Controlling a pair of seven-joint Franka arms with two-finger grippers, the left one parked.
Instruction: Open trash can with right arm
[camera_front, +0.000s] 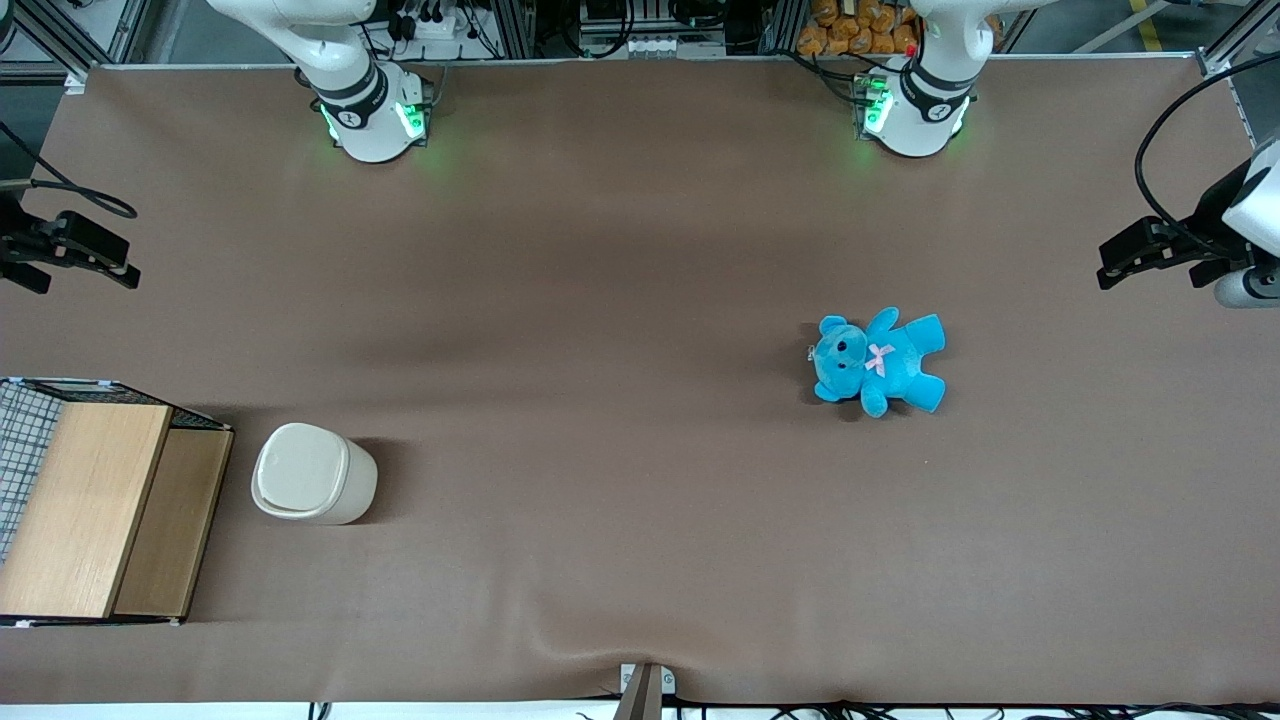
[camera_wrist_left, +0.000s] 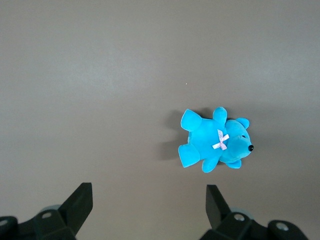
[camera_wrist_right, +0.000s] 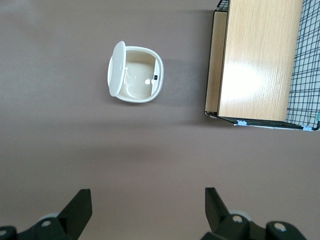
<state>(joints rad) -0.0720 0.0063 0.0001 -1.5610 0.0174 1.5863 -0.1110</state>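
Item: trash can (camera_front: 313, 487), at 8 o'clock on the table, just beside the wooden box (camera_front: 95, 510).
Lid: the wrist view shows it tipped up and the inside bare; the front view leaves this unclear.
Gripper (camera_wrist_right: 148, 206): high above the can, fingers apart, holding nothing.
Handling: if the lid needs more, press lightly at its edge and avoid tipping the tub.
Surface: brown mat (camera_front: 600, 560), rippled at 6 o'clock, with a teddy (camera_front: 878, 360) at 3 o'clock.

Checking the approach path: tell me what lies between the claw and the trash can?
Only bare brown table separates the open claw from the trash can, seen in the right wrist view.
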